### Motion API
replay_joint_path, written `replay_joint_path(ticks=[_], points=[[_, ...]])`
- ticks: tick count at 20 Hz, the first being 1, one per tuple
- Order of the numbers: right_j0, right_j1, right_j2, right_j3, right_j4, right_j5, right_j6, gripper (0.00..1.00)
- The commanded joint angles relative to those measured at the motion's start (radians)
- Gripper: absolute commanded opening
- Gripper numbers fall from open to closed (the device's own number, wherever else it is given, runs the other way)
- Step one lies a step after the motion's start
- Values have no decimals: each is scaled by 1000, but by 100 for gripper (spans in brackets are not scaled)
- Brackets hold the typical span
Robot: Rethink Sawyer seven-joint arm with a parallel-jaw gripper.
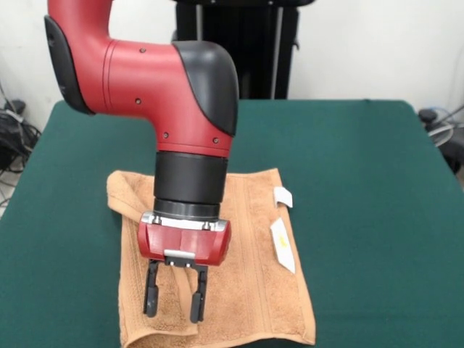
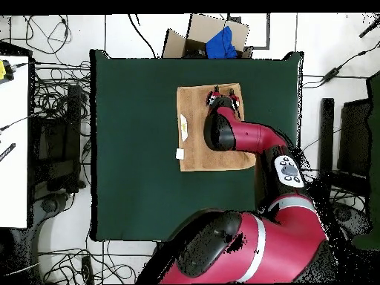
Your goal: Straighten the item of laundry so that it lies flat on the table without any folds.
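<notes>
Towel (image 1: 254, 275) beneath spread-fingered tool (image 1: 175, 303)

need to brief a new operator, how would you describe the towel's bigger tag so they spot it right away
Start at the dark green table, then the orange-tan terry towel lying under the open gripper. On the towel's side edge away from the gripper sit two white tags; the bigger tag is the long one nearer the camera, with a yellow mark, unlike the small plain tag.

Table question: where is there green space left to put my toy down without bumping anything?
The table is bare green on both sides of the towel, out to the side edges, and behind it toward the far edge. The crowded spot is the towel itself: the open gripper hangs just over it, with white tags along one edge.
</notes>
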Motion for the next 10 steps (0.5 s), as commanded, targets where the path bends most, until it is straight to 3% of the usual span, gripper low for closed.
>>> replay_joint_path(ticks=[1, 10], points=[[6, 61, 100, 60, 0, 22, 144, 100], [3, 76, 112, 65, 0, 20, 148, 100]])
